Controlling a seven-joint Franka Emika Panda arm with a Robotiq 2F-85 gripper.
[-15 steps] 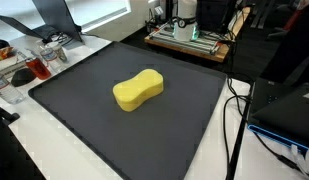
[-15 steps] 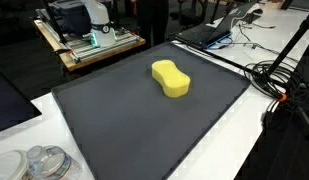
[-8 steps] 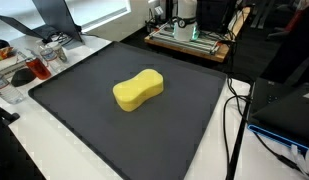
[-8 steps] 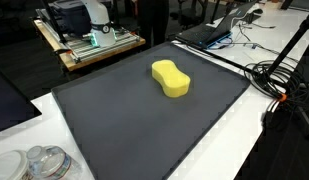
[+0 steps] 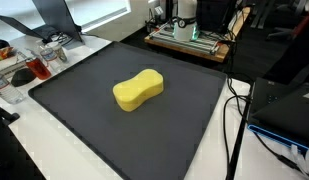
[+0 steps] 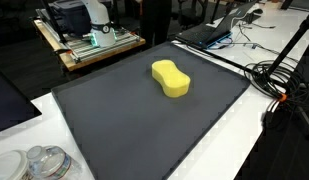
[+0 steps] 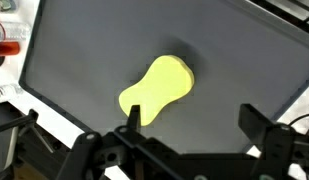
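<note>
On the mat point(image 5: 84, 110), approx. centre, the sponge point(image 5: 138, 90) is lying flat w/ room all round; the gripper point(image 7: 192, 125) is hovering above it, spread wide, holding nothing.

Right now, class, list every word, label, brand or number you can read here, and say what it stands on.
None can be read: the yellow sponge and dark mat are bare; anything on the background equipment is too blurred.

Exterior views oblique, wrist overhead, all sharing sponge point(image 5: 137, 90).
</note>
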